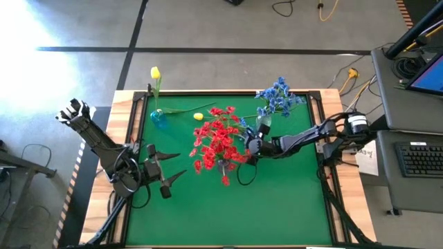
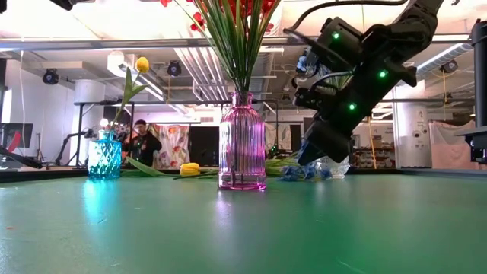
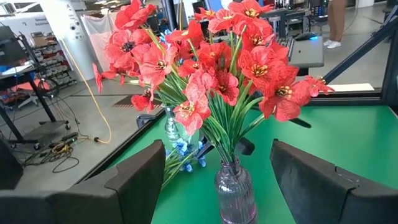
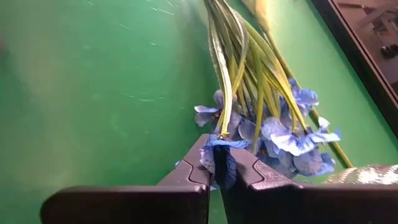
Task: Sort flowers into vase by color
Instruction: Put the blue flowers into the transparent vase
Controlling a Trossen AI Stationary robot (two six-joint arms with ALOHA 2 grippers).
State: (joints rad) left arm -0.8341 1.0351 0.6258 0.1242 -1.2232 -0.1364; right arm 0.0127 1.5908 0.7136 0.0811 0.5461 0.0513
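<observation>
1. Flowers: three colours on a green table (image 1: 291, 207). Red flowers (image 1: 220, 138) fill a pink vase (image 2: 242, 141) near the table's middle, their green stems fanning up out of its neck.
2. Blue flowers (image 1: 277, 97) lie toward the far right part of the table, beside a clear vase (image 3: 173, 127). In the right wrist view their stems (image 4: 239, 62) run flat over the green cloth, with blossoms bunched at the near end.
3. One yellow bud (image 1: 155, 72) stands upright in a blue vase (image 2: 104, 156) near the far left edge. A second yellow bud (image 1: 199, 117) lies flat on the table between the blue vase and the red flowers, stem pointing toward the clear vase.
4. Right gripper (image 4: 219, 169): low over the table, just right of the pink vase, between it and the blue flowers. Its fingers are pressed together on a blue blossom (image 4: 221, 144) at the end of one stem; the blossom's petals show between and just above the fingertips.
5. Left gripper (image 1: 169, 174): waiting over the near left part of the table, well apart from all flowers, fingers spread with nothing between them. Its wrist view looks past the fingers at the red flowers and the pink vase.
6. Low view: the right arm (image 2: 358, 76) comes down from above at the right, its tip close to the cloth, with blue petals visible just behind it. A person (image 2: 143, 141) stands in the room beyond the table.
</observation>
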